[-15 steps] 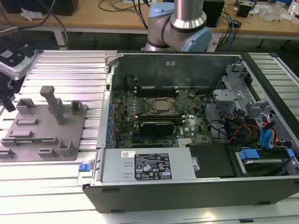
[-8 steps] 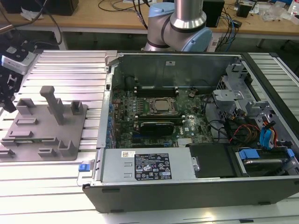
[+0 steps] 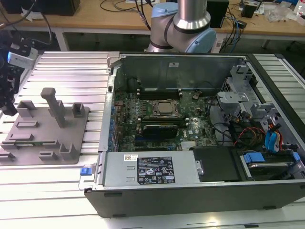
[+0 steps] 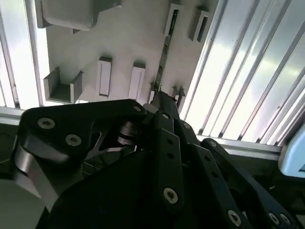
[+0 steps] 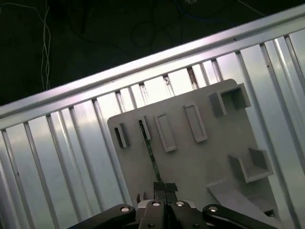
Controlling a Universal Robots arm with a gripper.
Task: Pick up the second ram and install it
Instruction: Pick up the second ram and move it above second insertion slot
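1. Ribbed metal surface [image 3: 57, 67] under everything, bright in both wrist views.
2. Open computer case [image 3: 143, 191] lying flat on the surface at the exterior view's right, motherboard facing up.
3. Arm [image 3: 190, 24] standing with its silver-and-blue base upright behind the case in the exterior view. Wrist angled down over the fixture, as both wrist views look onto it from above at a tilt.
4. Grey fixture [image 3: 43, 138] flat on the surface at the exterior view's left, well apart from the case's boards. Carries raised blocks, pockets and narrow slots.
5. Black end effector [image 5: 165, 187] [image 4: 164, 100] well above the fixture, pointing at one of the narrow slots near the fixture's edge. Fingers [image 5: 159, 187] drawn close together, closed on nothing.
6. Ram [image 5: 150, 152] [image 4: 164, 52] seen edge-on as a thin dark-green strip, standing in its slot on the fixture. Far end beside a small raised block.
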